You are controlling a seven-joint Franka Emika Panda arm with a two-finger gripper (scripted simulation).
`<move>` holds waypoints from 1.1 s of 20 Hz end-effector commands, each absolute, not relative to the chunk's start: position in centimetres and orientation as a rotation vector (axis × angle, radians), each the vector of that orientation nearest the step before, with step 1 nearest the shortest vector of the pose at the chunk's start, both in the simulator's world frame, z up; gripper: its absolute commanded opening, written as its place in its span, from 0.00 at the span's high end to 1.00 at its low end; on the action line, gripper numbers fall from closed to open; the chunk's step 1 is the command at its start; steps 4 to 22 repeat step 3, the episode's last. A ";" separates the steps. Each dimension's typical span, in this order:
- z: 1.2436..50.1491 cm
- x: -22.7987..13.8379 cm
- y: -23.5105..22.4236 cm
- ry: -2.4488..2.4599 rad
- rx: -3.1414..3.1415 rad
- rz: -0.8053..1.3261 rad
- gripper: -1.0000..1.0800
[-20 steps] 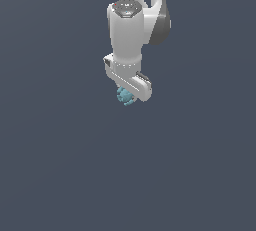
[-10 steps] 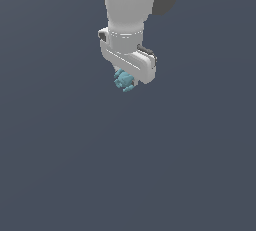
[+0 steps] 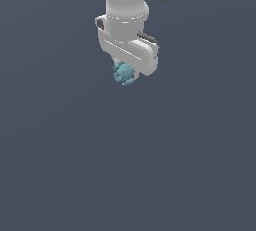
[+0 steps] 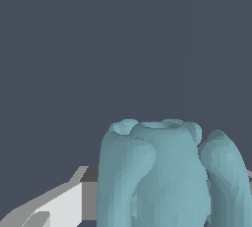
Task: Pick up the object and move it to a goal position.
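The white Panda arm (image 3: 127, 5) comes down from the top edge of the exterior view, and its gripper (image 3: 125, 75) hangs at the low end of it, over a plain dark grey-blue ground (image 3: 128, 175) that fills the rest of the picture. The object (image 3: 124, 73), a small lumpy teal-blue thing with darker grooves between its rounded lobes, sits directly under the broad white gripper body (image 3: 129, 50), touching its underside and sticking out below it towards the exterior view's left of that body's lower corner. It is much smaller than the gripper body above it. The fingers themselves are partly hidden behind the body and the object in this view, so their spacing cannot be read there, but the object hangs clear of the ground with nothing else beneath it, so the gripper has closed on it and carries it. In the wrist view the object (image 4: 167, 177) looms large and close, its bulging lobes rising from the frame edge, with a white and grey finger (image 4: 59, 204) just beside it on one side.
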State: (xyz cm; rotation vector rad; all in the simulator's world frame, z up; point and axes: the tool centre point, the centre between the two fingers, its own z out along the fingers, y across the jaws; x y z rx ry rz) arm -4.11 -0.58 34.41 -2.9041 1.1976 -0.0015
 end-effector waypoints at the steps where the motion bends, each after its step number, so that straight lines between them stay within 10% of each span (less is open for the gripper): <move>1: 34.5 -4.1 -0.6 1.198 -2.905 0.000 1.00; 22: 34.4 -4.0 -0.6 1.198 -2.905 0.000 1.00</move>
